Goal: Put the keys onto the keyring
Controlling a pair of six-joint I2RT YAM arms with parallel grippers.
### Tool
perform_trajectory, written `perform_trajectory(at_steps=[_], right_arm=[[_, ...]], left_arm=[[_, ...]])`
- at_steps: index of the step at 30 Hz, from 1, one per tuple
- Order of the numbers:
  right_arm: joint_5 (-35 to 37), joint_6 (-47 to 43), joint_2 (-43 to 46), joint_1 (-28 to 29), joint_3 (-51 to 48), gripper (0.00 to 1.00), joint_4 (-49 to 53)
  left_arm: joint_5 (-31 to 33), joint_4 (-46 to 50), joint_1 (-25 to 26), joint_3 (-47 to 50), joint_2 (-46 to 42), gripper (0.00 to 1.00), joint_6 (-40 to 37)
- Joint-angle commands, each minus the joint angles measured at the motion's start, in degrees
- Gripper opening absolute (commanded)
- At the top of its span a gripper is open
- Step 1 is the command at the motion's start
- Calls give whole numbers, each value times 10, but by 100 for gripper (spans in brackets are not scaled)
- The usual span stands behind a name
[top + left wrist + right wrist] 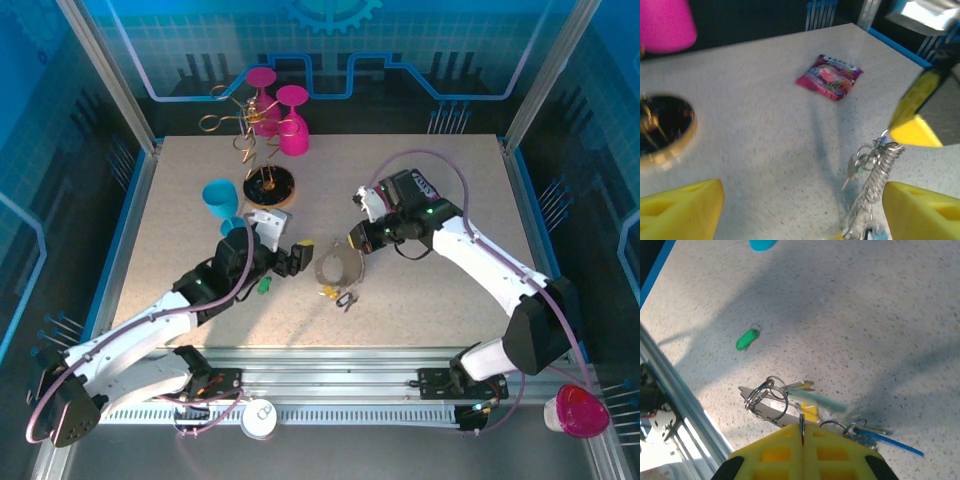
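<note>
Our right end effector point(801, 435) pinches the keyring point(801, 419); our left end effector point(296, 260), spread beside it, should take hold of the keyring too.

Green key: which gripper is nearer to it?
Left. The left gripper sits just right of the green key, slightly beyond it; the right gripper, shut on the keyring, is farther right.

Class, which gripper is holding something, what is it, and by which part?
The right gripper pinches the keyring by its thin wire, shut on the loop's edge. The left gripper is open and holds nothing.
</note>
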State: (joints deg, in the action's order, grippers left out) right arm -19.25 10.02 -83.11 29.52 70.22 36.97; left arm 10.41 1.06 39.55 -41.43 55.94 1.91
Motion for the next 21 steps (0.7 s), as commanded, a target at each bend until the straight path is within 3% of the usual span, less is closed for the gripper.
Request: perform_trajectory(at_steps=[1,3,6,11,21], right_arm=[[-39,-87,-1,14,28,0,53],[-43,-112,5,20,28,0,53],[-50,-144,21,33,24,0,47],[-58,-198,44,51,4,0,24],[-112,-318,80,58,-75,0,-81]], left_arm=[[-72,42,-10,-34,9,82,-172],[-111,39,-18,-38,12,78,-218],[-104,14,-42,-37,15,57,-241],[-290,-16,-120,-24,13,47,-261],[-561,-91,-150,-7,97,34,-275]])
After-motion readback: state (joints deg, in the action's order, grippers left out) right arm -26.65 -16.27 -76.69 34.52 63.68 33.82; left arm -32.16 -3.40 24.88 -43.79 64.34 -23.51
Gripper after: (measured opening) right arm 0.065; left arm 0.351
